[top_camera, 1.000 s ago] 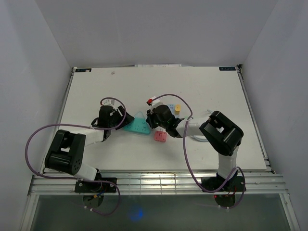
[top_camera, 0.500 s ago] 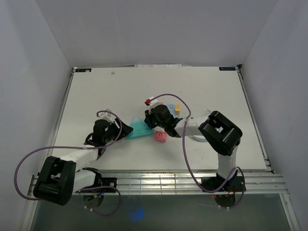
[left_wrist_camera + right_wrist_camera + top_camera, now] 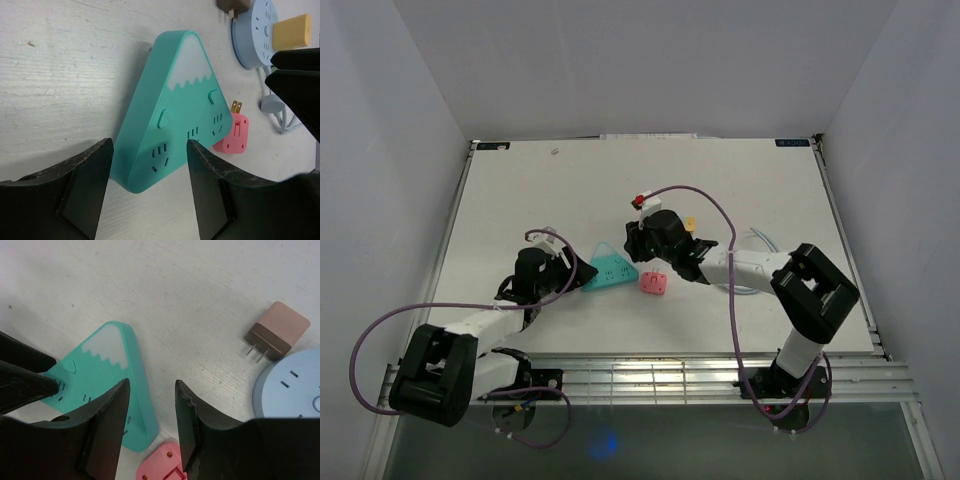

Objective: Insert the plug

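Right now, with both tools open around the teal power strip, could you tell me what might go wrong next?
1. The pink plug lies loose on the table beside the teal power strip, prongs sideways; neither tool holds it, so a grasp may be misaligned.
2. The left tool straddles only the strip's corner, so the strip could pivot.
3. The right tool hovers close and might nudge either.

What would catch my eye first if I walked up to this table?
Probably the teal mountain-shaped power strip lying mid-table, the left gripper open around its base. Just right of it lies a small pink plug, with the right gripper open above them.
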You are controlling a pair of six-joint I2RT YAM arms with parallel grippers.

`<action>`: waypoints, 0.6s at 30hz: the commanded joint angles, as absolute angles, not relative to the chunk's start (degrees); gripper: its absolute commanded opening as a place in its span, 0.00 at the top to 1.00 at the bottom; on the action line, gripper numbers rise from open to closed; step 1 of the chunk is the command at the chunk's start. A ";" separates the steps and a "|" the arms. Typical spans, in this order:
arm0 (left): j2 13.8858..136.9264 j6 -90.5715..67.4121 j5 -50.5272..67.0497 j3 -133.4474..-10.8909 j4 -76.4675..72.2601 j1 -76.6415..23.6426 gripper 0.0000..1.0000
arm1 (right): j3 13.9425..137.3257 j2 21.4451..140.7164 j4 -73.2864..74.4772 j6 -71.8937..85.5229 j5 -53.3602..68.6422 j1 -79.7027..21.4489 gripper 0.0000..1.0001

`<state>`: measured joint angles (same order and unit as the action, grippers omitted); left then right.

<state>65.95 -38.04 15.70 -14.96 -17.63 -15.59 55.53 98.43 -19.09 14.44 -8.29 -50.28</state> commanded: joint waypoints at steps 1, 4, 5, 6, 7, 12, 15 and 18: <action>64.43 -35.86 16.44 -16.26 -17.93 -15.82 0.29 | 55.11 94.67 -10.82 18.54 -9.32 -51.06 0.54; 63.46 -33.76 15.30 -15.73 -18.63 -15.82 0.29 | 53.71 91.94 -7.31 19.16 -9.14 -52.29 0.54; 63.28 -33.23 15.12 -15.65 -18.63 -15.82 0.29 | 53.18 91.32 -6.60 19.25 -9.75 -52.64 0.54; 63.11 -32.61 14.94 -15.47 -18.72 -15.82 0.29 | 52.65 90.19 -5.98 19.34 -10.19 -53.34 0.54; 63.02 -32.69 15.12 -15.38 -18.89 -15.82 0.29 | 51.43 89.74 -5.02 19.51 -10.54 -53.61 0.54; 63.63 -32.43 15.38 -15.21 -20.48 -15.82 0.29 | 48.25 87.89 -3.52 20.47 -11.60 -55.28 0.57; 64.42 -32.26 16.35 -15.12 -21.01 -15.82 0.29 | 46.94 87.71 -3.25 20.92 -12.13 -56.51 0.59; 63.99 -32.08 16.52 -15.12 -21.18 -15.82 0.29 | 46.58 88.85 -3.69 21.01 -12.57 -57.39 0.63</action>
